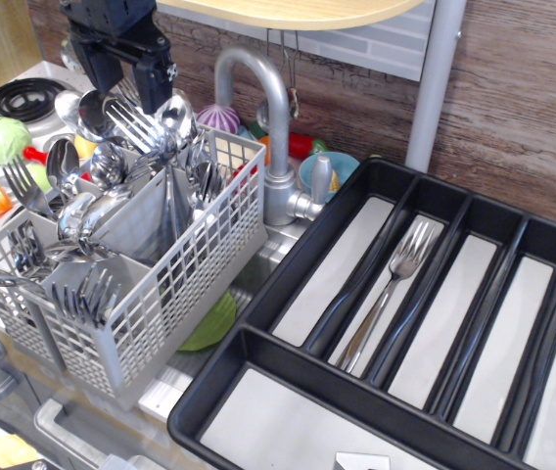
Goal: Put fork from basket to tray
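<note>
The light grey lattice basket (175, 294) stands at the left, full of steel forks and spoons. One fork (133, 122) sticks up tines first at its back, right below my gripper (121, 70). The gripper is black, its fingers apart and empty, hovering just above the cutlery tops. The black tray (288, 269) with pale grey slot floors fills the right side. A fork (392, 289) lies in its second long slot.
A grey faucet (270, 117) rises between basket and tray. Toy vegetables (2, 139) and stove rings (23, 98) lie at the left. A blue cup (322, 176) sits behind the faucet. A wooden shelf (298, 12) hangs above.
</note>
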Motion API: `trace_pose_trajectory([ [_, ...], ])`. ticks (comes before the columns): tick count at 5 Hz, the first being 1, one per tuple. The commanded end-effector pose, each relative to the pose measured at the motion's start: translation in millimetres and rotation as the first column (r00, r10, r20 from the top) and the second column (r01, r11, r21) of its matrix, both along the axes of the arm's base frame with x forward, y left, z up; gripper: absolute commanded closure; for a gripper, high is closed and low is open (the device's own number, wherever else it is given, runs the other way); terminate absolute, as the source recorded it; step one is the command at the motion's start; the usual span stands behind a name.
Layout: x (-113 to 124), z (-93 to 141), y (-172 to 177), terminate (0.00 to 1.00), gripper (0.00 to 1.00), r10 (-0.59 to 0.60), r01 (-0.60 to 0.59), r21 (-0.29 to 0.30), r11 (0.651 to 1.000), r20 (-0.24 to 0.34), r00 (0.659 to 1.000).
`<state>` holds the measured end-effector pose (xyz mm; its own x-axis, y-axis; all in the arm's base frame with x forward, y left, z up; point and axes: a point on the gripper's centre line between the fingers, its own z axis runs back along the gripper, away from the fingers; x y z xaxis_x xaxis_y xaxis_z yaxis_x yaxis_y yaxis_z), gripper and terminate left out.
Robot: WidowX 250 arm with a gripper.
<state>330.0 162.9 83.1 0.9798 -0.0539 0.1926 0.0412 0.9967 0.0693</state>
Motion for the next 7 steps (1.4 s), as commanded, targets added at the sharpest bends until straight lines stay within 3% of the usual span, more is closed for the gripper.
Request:
trace_pose_trajectory([
  [1,7.1,-0.3,11.4,0.00,0.00,-0.016,0.017,-0.036,0.999,0.042,0.999],
  [2,5.6,-5.9,8.2,0.00,1.00,0.015,-0.013,-0.105,0.994,0.021,1.000],
  [4,-16.4,-2.4,-0.1,0.00,1.00,0.031,-0.022,-0.224,0.974,0.037,0.999],
  [5,-17.0,30.0,-3.8,0.00,1.00,0.049,-0.056,-0.240,0.969,-0.033,0.998],
  [6,-15.0,80.3,-16.0,0.00,1.00,0.107,-0.118,-0.133,0.984,-0.083,0.991],
  [7,-20.8,129.9,-46.2,0.00,1.00,0.175,-0.189,-0.085,0.978,-0.150,0.973],
])
